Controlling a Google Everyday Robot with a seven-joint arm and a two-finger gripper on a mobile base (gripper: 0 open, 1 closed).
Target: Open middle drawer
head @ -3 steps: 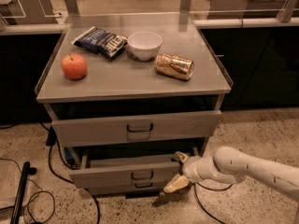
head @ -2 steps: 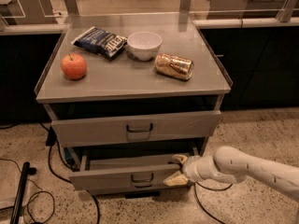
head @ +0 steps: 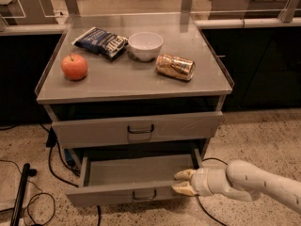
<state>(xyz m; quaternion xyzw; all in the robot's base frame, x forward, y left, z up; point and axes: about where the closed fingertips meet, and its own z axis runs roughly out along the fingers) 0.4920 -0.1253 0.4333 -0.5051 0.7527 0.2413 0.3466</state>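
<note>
The middle drawer [head: 113, 197] is a shallow grey metal drawer with a small dark handle [head: 145, 194]. It stands pulled out from the cabinet and its tray shows empty. My gripper [head: 180, 182] is at the right end of the drawer's front panel. One finger [head: 184, 174] is above the panel's top edge and the other is in front of it, so the panel sits between them. The white arm [head: 254, 182] comes in from the lower right. The taller top drawer [head: 94, 132] is shut. The lowest drawer is hidden.
On the cabinet top [head: 127, 81] lie an apple [head: 74, 66], a dark chip bag [head: 100, 41], a white bowl [head: 145, 45] and a gold can [head: 175, 67] on its side. Cables [head: 52, 161] and a black pole [head: 21, 192] lie on the floor at the left.
The middle drawer has slid further out toward the camera, and my gripper has moved with its front panel.
</note>
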